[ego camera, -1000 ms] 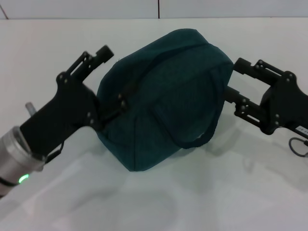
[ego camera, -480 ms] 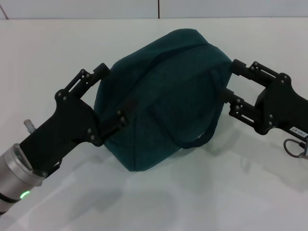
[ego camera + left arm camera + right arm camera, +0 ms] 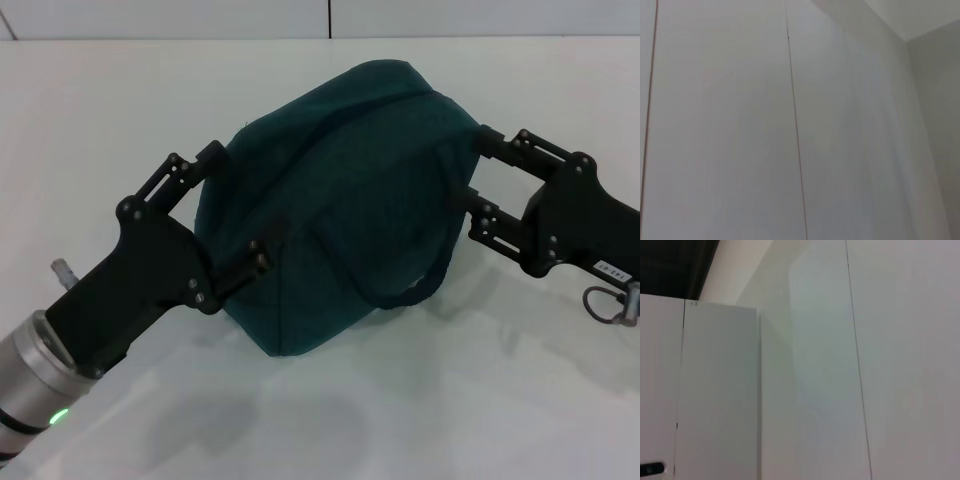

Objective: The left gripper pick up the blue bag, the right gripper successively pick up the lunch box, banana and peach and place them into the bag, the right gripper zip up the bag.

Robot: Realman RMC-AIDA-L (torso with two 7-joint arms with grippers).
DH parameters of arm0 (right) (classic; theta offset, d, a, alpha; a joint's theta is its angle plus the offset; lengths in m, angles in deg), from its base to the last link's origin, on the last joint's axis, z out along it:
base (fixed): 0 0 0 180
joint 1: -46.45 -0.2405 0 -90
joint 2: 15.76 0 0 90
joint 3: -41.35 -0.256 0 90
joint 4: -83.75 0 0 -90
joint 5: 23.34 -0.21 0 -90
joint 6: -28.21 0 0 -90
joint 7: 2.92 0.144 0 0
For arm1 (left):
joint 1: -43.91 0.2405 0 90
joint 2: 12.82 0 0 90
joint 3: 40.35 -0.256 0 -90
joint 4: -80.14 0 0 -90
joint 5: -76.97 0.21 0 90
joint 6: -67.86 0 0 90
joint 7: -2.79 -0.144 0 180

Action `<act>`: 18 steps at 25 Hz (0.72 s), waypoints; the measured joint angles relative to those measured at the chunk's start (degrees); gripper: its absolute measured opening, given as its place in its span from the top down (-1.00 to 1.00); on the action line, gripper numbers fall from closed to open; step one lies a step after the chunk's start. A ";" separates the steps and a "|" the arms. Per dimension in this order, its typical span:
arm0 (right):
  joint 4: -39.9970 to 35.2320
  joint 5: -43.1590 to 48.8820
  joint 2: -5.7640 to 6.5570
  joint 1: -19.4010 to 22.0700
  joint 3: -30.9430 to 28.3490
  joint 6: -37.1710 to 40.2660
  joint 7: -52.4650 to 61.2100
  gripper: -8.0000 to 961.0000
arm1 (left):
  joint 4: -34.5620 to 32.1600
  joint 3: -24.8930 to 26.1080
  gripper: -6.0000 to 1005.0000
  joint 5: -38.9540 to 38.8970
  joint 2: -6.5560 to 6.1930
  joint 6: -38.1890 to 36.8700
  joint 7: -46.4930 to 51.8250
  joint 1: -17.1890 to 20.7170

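Since the earlier frame my left claw [image 3: 235, 210] slides closer along the blue bag [image 3: 340, 200]; right claw [image 3: 472, 175] is part open at its opposite end; left's grip indeterminable; I keep tension off it.

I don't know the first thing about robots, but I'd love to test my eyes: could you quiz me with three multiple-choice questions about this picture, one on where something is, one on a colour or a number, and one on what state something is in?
1. Where is the bag relative to the two grippers?
A. Between them
B. Far behind both
C. Under the right one only

2. What colour is the bag?
A. Bright red
B. Dark teal blue
C. Yellow

3. How does the bag's top look?
A. Gaping open with food showing
C. Turned inside out
B. Closed over, nothing inside visible

Answers:
1. A: in the head view the left gripper is at one end of the bag and the right gripper at the other.
2. B: its fabric is dark teal blue against the white table.
3. B: the top seam runs shut and no lunch box or fruit shows.
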 joint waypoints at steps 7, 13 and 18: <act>0.03 0.03 -0.20 0.13 0.22 -0.05 -3.06 -0.23 | 0.06 0.06 -0.58 -0.03 -0.15 -1.17 0.10 0.22; 0.04 0.03 -0.25 0.43 0.33 0.15 -3.68 -0.23 | 0.15 0.13 -0.58 -0.04 -0.19 -1.20 0.15 0.62; 0.03 0.02 -0.26 0.36 0.43 0.29 -3.65 -0.23 | 0.54 0.01 -0.58 -0.05 -0.19 -1.20 0.21 0.70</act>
